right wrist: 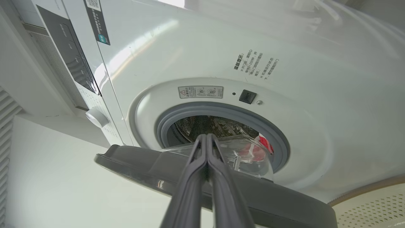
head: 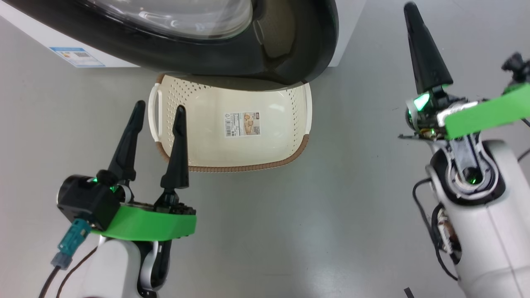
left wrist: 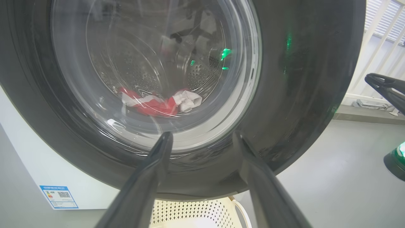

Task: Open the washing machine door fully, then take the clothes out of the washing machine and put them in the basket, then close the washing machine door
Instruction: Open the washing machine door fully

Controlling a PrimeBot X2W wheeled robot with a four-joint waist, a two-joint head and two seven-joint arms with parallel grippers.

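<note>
Lying in the washing machine (right wrist: 300,104): clothes (left wrist: 152,106); basket (head: 285,136) bears a sticker (head: 243,124).

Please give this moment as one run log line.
washing machine door: partly open | clothes: in drum | basket: under door, no clothes seen | left gripper: open, empty | right gripper: shut, empty

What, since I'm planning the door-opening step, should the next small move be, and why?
Probably sweep the shut right gripper against the inner face of the washing machine door to swing it wider: the door stands only partly open, and the red clothes lie in the drum.
</note>
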